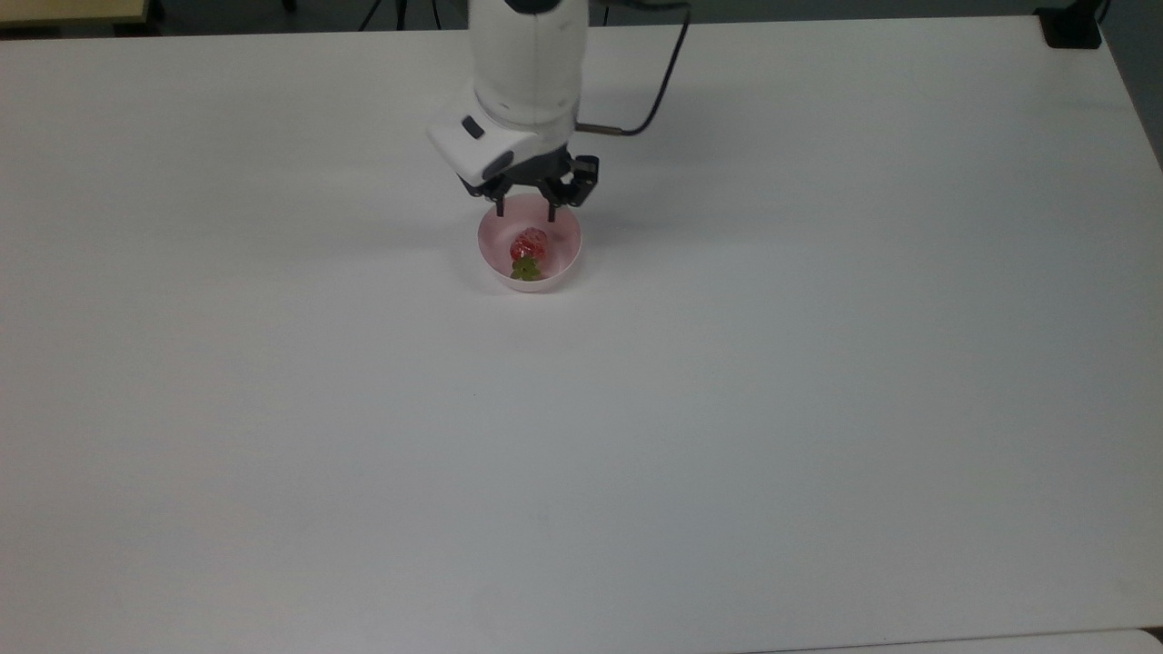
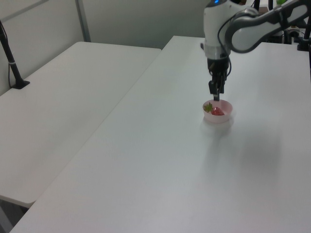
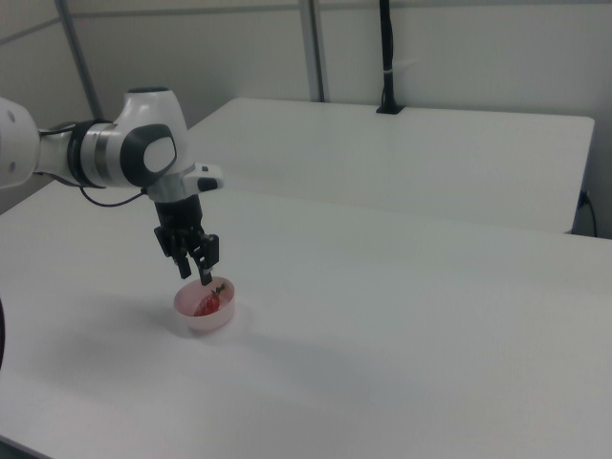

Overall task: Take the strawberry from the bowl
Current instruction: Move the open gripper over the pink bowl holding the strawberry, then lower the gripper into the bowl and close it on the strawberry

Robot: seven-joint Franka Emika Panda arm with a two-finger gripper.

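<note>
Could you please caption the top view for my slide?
Open gripper poised over the pink bowl holding a strawberry.
</note>
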